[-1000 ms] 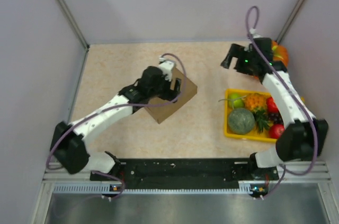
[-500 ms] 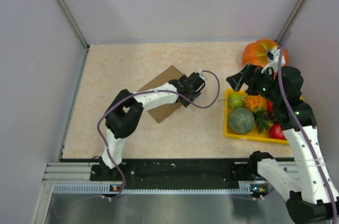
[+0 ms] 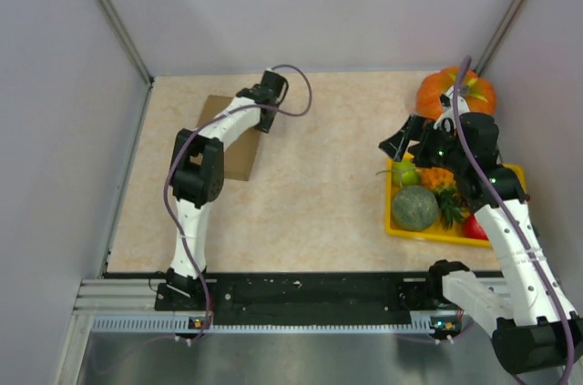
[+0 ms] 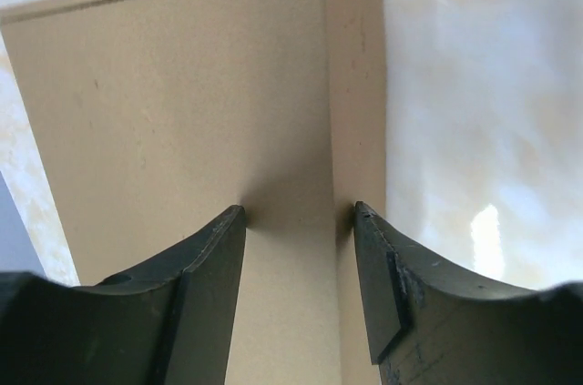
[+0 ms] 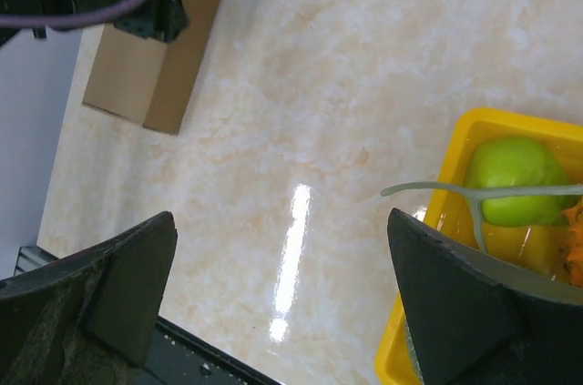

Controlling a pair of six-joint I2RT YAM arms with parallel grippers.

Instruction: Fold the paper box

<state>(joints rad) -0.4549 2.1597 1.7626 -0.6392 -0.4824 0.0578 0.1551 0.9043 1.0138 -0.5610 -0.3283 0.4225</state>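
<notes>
The paper box (image 3: 230, 141) is a plain brown cardboard shape lying at the far left of the table, also seen from the right wrist (image 5: 146, 66). My left gripper (image 3: 263, 117) sits at its far right corner. In the left wrist view the box (image 4: 182, 103) fills the left and middle of the frame. There my left gripper (image 4: 299, 212) is open, its fingertips against the cardboard on either side of a crease, closing on the box's edge. My right gripper (image 3: 401, 144) hovers wide open by the tray's far left corner. In its own view it (image 5: 281, 217) has only bare table between its fingers.
A yellow tray (image 3: 393, 221) at the right holds a melon (image 3: 415, 207), a green apple (image 5: 515, 180) and other fruit. An orange pumpkin (image 3: 453, 92) stands behind it. Grey walls close the left, back and right sides.
The box has gone from the table's middle to the far left, turned more upright in view. My left arm swung left with it and its jaws narrowed. The right arm shifted slightly.
</notes>
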